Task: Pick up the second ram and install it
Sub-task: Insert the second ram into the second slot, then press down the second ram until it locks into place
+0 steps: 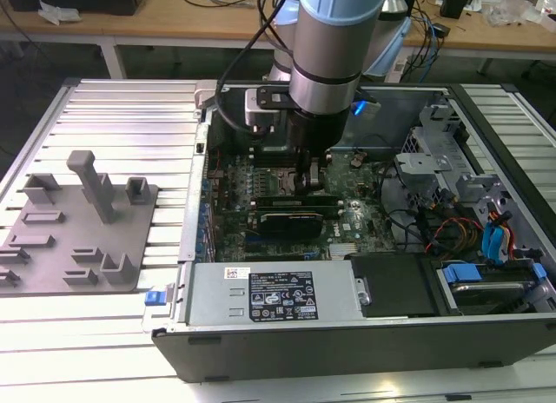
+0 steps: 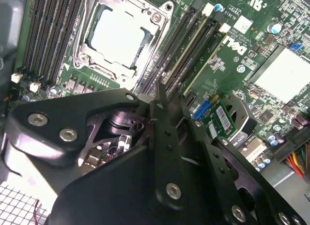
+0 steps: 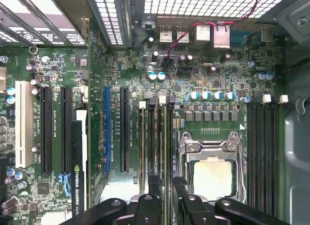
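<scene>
My gripper [image 1: 311, 179] reaches down into the open computer case, low over the motherboard's memory slots beside the processor socket [image 3: 213, 174]. In the first wrist view its two black fingers [image 3: 154, 196] stand on either side of the second ram [image 3: 167, 147], a thin green stick on edge in one of the slots, not yet shut on it. In the second wrist view the gripper [image 2: 169, 101] sits at the near end of the same row of slots [image 2: 193, 50]. The stick's lower edge and the slot's latches are hidden by the fingers.
A black graphics card [image 1: 291, 219] lies just in front of the gripper. The power supply [image 1: 269, 294] fills the case's front. Drive cages and cables [image 1: 452, 194] crowd the exterior view's right. A grey holder fixture [image 1: 78, 238] stands outside the case on the slatted table at the left.
</scene>
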### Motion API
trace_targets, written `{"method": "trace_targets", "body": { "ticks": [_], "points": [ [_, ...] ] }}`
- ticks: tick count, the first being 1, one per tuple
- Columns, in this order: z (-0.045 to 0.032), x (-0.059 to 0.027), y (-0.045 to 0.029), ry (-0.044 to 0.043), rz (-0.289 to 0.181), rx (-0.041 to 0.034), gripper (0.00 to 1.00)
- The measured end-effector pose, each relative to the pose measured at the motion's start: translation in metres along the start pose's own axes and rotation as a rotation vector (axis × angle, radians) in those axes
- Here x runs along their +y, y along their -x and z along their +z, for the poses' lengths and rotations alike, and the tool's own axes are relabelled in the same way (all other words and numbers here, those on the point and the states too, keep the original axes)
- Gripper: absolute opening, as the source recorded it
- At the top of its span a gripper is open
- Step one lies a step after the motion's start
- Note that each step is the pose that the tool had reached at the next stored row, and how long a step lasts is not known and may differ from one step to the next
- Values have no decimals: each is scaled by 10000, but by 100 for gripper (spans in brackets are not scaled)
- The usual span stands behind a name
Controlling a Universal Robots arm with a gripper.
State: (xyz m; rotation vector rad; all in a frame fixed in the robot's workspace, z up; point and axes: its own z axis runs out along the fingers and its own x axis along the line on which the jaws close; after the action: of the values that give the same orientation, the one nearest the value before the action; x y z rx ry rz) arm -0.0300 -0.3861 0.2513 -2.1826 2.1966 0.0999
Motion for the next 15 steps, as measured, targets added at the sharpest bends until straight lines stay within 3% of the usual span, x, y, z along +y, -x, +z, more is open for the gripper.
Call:
{"method": "trace_targets", "body": {
  "ticks": [3,4,15],
  "points": [
    [0,-4,0,0,0,0,15],
    [0,-6,0,0,0,0,8],
    [2,-8,24,0,0,0,8]
  ]
}}
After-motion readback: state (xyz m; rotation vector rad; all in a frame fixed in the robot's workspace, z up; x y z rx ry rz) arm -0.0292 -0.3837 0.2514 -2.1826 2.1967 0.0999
